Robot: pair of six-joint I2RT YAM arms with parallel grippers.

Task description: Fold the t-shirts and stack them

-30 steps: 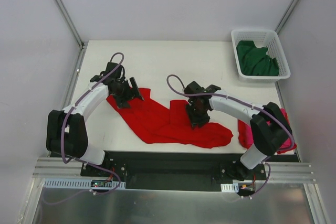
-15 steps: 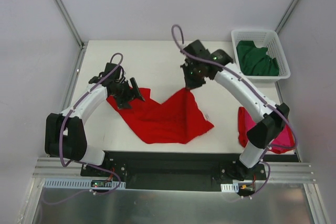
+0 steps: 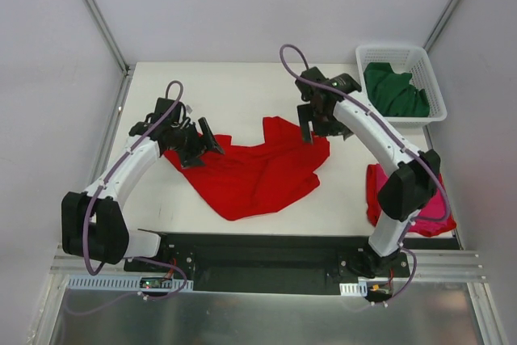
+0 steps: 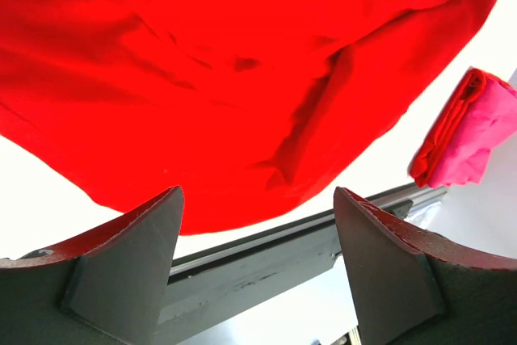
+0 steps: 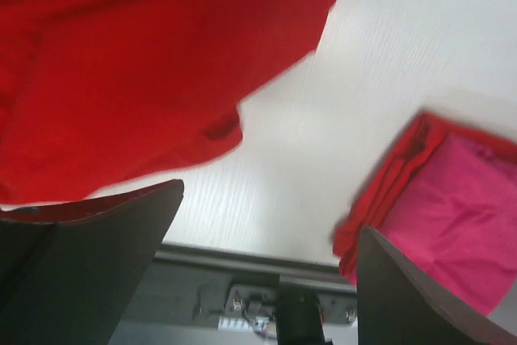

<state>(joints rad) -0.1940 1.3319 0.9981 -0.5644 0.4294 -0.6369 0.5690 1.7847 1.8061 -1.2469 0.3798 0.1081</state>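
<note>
My right gripper has just let go of the red shirt after pulling a corner toward the basket, so the shirt lies rumpled left of the basket and is not yet folded. My left gripper hangs open at the edge farthest from the basket. The right wrist view shows the folded red-and-pink pile plainly, while from above my arm half hides it.

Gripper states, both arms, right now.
Left gripper: open, holding nothing.
Right gripper: open, holding nothing.
</note>
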